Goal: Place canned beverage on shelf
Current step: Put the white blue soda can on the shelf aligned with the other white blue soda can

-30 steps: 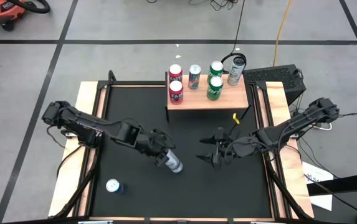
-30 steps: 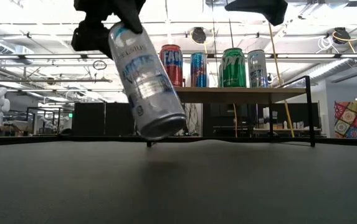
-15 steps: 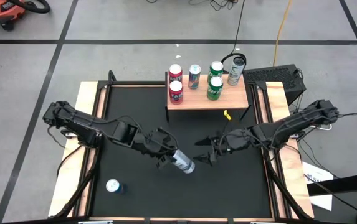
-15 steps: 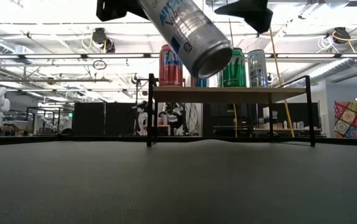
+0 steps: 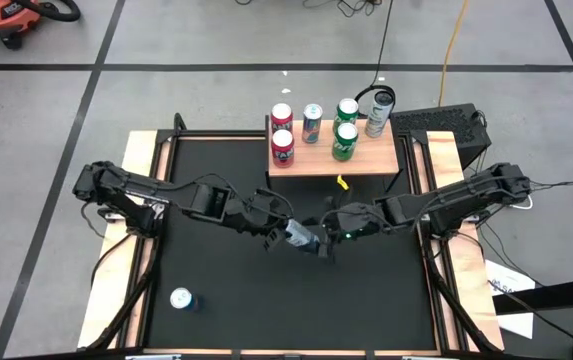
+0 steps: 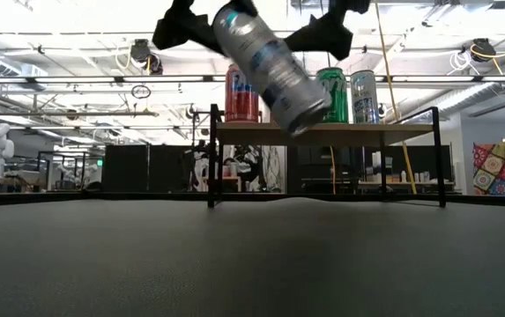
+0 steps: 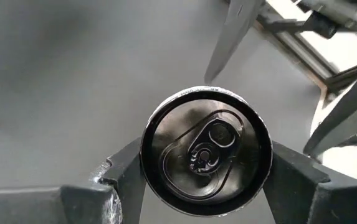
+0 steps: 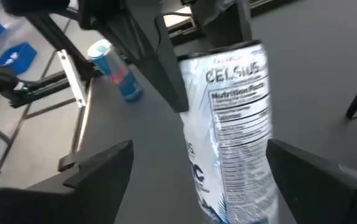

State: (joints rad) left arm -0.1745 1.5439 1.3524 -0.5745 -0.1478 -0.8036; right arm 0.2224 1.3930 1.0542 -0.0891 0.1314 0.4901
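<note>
Desk (image 5: 216,300): black mat, wooden side rails, both arms reaching to mid-desk.

Shelf (image 5: 334,158) at the far edge of the desk, wood top on thin black legs. On it: two red cans (image 5: 282,146) on its left part, a blue can (image 5: 312,123), two green cans (image 5: 344,140); a silver-and-black can (image 5: 378,112) stands at its far right corner.

Left arm comes in from the left rail. Left gripper (image 5: 288,234) has its jaws clamped on the silver Celsius can (image 5: 301,236), one finger on each side just below the top rim (left wrist view looks straight down on the pull tab). Can is off the desk, tilted, in front of the shelf and not touching it; the low view puts it above the mat at about shelf-top height (image 6: 270,66).

Right arm comes in from the right rail. Right gripper (image 5: 326,232) has its jaws spread wide, one finger on each side of the same can; contact not visible.

One more blue can (image 5: 181,299) stands near the front left corner of the desk, well apart from both grippers.
</note>
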